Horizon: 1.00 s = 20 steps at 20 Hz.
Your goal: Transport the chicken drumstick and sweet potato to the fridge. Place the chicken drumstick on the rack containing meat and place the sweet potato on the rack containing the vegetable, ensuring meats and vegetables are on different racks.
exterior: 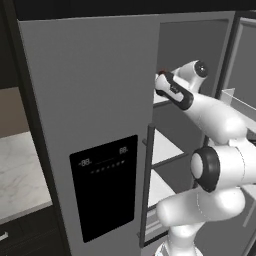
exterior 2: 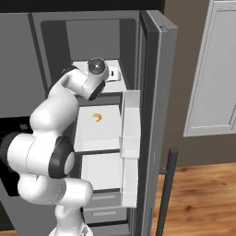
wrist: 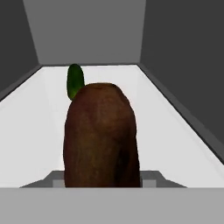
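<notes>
Reddish-brown sweet potato [wrist: 101,135] fills the hand view at six o'clock, apparently pinched in the fingers, though their tips are hidden. Beyond it, at eleven o'clock on the white fridge rack [wrist: 175,131], lies a green vegetable [wrist: 75,80]. Next: lower and release here.

Upper rack [wrist: 175,131]: white, inside the fridge [exterior: 90,100]; we see a small green vegetable [wrist: 75,80] lying on it toward the back.
Sweet potato [wrist: 101,135]: over the front of this rack; we cannot tell if it touches.
Middle rack [exterior 2: 103,133]: white; a small orange piece [exterior 2: 97,117] lies on it.
Lower rack [exterior 2: 103,170]: white.
</notes>
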Motion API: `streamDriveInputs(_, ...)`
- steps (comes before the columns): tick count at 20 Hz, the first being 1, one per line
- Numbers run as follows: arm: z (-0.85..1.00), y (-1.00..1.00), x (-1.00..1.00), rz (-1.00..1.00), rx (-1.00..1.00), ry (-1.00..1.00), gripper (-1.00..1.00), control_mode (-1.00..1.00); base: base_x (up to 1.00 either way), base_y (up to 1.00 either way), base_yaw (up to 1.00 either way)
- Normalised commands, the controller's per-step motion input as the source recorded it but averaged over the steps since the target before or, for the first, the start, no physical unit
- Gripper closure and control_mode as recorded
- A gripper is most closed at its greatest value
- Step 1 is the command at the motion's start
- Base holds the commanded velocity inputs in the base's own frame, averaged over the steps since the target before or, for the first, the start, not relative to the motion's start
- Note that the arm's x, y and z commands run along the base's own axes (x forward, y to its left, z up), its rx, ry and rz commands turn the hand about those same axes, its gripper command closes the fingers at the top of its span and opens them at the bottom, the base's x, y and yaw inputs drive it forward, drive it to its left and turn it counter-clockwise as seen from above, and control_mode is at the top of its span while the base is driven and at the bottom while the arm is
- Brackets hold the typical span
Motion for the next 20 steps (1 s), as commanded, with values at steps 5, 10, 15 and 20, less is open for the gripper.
streamDriveInputs(5, -0.47, 0.0, 0.57, 0.0, 0.0, 0.12, 1.0, -1.0, 0.0, 0.0, 0.0)
streamDriveInputs(10, -0.55, 0.0, 0.5, 0.0, 0.0, 0.14, 1.0, -1.0, 0.0, 0.0, 0.0)
streamDriveInputs(15, -0.6, 0.0, 0.13, 0.0, 0.0, 0.04, -1.0, -1.0, 0.0, 0.0, 0.0)
streamDriveInputs(20, -0.23, 0.0, -0.02, 0.0, 0.0, -0.06, -1.0, -1.0, 0.0, 0.0, 0.0)
